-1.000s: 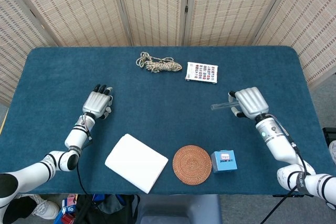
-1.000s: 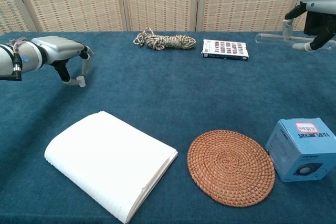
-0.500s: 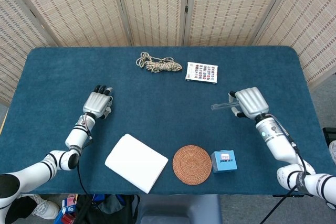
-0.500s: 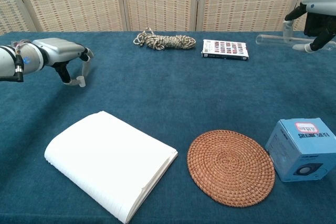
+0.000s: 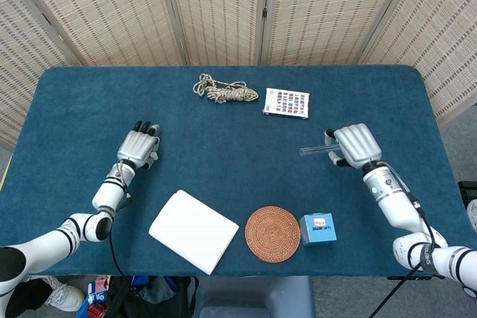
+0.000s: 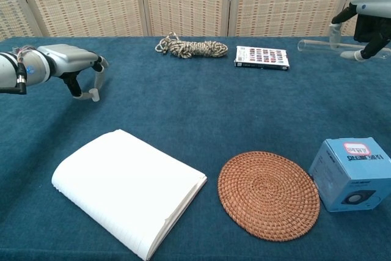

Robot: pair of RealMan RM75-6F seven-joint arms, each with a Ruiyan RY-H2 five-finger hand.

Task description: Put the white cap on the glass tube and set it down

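My right hand (image 6: 365,25) at upper right holds the glass tube (image 6: 316,44) level above the tabletop (image 6: 183,102); my left hand (image 6: 76,68) at far left pinches the white cap (image 6: 94,95). Capping and setting down remain.

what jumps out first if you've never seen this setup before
Probably the two robot hands raised over the blue table: the right hand on the right holds a clear glass tube level above the cloth, while the left hand hovers on the left. Near the front edge lie a white notebook, a round woven coaster and a small blue box.
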